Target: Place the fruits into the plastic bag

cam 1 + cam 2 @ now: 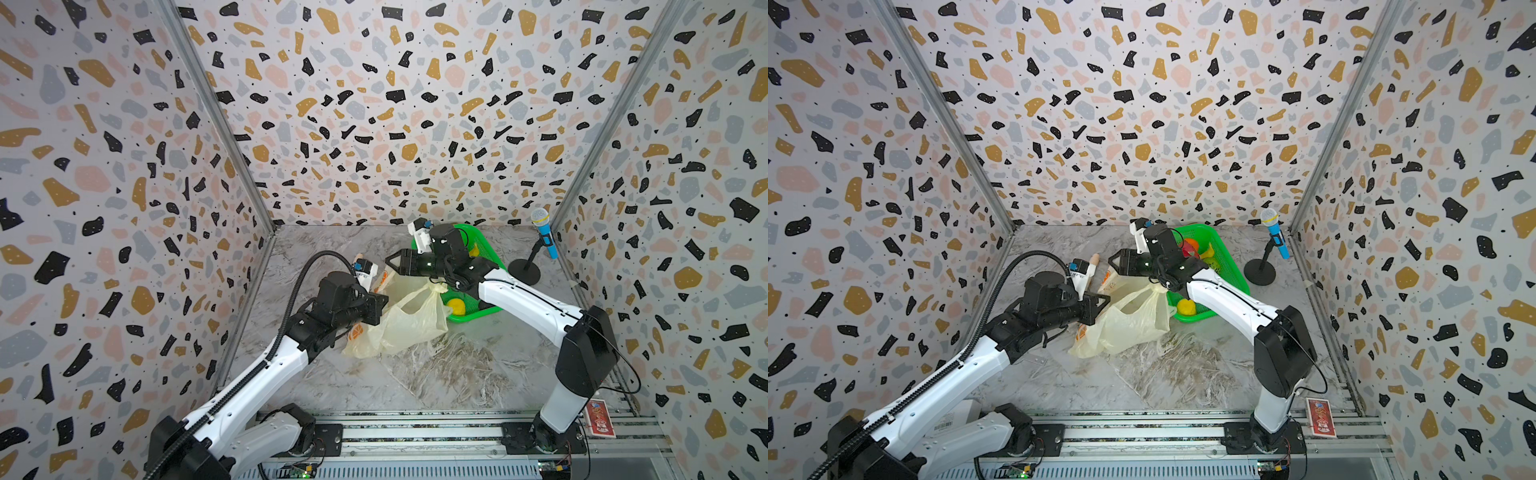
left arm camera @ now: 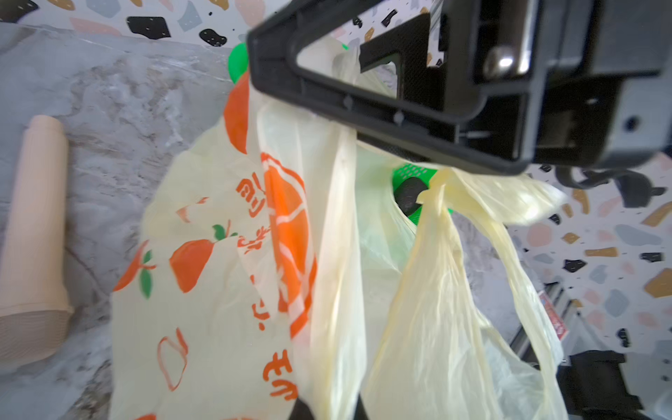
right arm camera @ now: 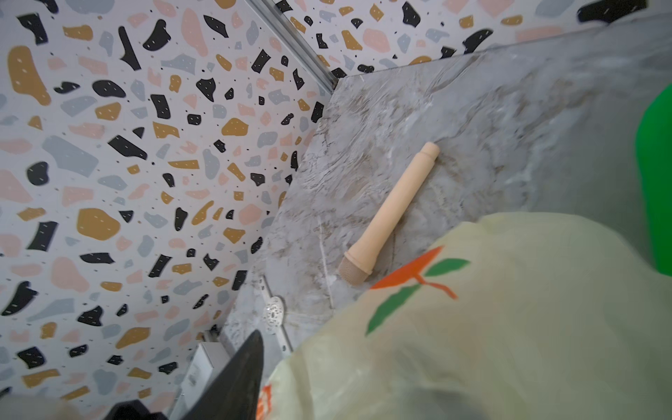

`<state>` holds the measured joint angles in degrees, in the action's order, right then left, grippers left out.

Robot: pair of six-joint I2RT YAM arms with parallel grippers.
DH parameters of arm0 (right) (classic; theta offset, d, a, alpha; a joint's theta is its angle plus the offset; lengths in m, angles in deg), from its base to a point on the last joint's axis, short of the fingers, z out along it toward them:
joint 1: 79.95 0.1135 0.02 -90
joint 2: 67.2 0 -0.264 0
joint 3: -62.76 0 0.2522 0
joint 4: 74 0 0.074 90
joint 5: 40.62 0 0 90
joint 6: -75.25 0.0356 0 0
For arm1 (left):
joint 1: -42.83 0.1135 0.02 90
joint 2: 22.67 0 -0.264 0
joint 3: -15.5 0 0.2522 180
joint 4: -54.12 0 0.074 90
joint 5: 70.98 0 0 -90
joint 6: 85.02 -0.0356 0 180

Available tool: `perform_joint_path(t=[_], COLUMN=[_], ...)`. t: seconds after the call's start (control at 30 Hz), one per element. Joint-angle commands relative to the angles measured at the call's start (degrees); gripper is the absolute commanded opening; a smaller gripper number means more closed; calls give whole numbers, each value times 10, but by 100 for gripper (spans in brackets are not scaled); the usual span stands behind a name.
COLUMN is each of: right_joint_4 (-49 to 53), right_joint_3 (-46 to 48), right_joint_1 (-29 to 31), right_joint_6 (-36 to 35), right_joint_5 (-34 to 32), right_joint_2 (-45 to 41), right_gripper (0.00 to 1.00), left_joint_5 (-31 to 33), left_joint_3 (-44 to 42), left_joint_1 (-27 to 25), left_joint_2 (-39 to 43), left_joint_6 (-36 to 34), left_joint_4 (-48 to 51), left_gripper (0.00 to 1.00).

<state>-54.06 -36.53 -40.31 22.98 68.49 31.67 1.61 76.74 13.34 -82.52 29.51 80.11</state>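
Seemingly left gripper (image 1: 383,306) clamped on plastic bag (image 1: 409,324); right gripper (image 1: 390,262) partly hidden, opening unclear.

Both top views come through bright and even: soft, diffuse light, probably from overhead, leaving only faint shadows on the marble tabletop (image 1: 415,374). The wide lens stretches the patterned walls (image 1: 104,208) toward the frame edges. My left wrist feed is fairly clear — the plastic bag (image 2: 203,225) and its print look distinct. On the right wrist feed the bag sits too close and falls out of focus — the beige stick (image 3: 392,207) reads crisp.
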Motion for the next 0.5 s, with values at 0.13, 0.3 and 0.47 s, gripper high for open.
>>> perform_joint_path(t=[0.13, 0.3, 0.47], right_joint_4=[35, 34, -21], right_joint_3=[29, 132, 264], right_joint_1=[-87, -100, -100], right_joint_6=[-77, -84, -94], right_joint_5=[98, 98, 110], right_joint_2=[-127, -220, -333], right_gripper=[73, 73, 77], left_joint_5=[-84, -74, -74], left_joint_3=[-82, -87, -79], left_joint_1=[35, 41, 41], left_joint_2=[-21, -34, -51], left_joint_6=[111, 118, 122], left_joint_4=[-150, -175, -182], left_gripper=[0, 0, 0])
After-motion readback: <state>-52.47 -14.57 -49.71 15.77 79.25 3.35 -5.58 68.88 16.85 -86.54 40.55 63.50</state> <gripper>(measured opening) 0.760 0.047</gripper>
